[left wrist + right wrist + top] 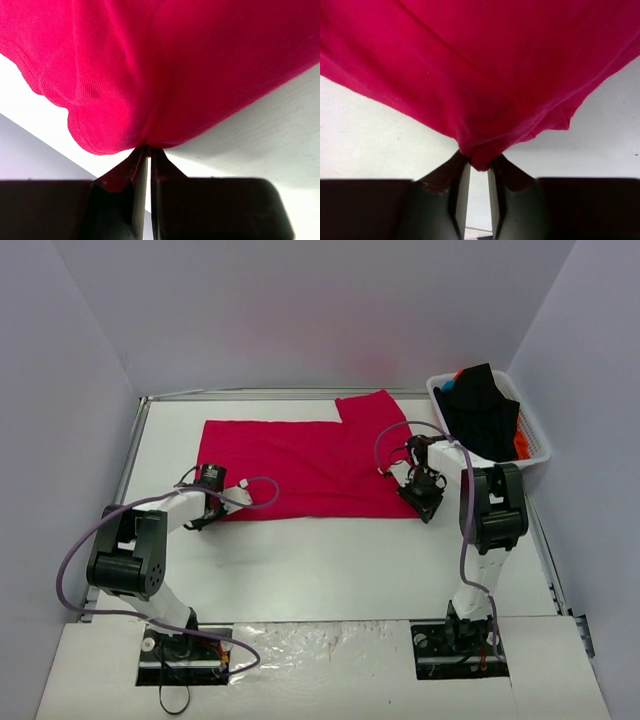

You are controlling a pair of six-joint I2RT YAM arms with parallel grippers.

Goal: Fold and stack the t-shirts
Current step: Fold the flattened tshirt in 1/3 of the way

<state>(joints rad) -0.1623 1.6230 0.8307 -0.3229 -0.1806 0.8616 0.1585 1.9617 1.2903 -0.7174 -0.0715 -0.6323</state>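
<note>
We judge the crimson t-shirt point(300, 465), flat on the bench point(330, 560) left of the white basket point(541, 454), light and limp; left claw point(149, 150) and right claw point(479, 162) each pinch its near edge.

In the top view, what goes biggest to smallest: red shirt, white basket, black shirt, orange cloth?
1. red shirt
2. white basket
3. black shirt, inside the basket
4. orange cloth, only a sliver shows
</note>
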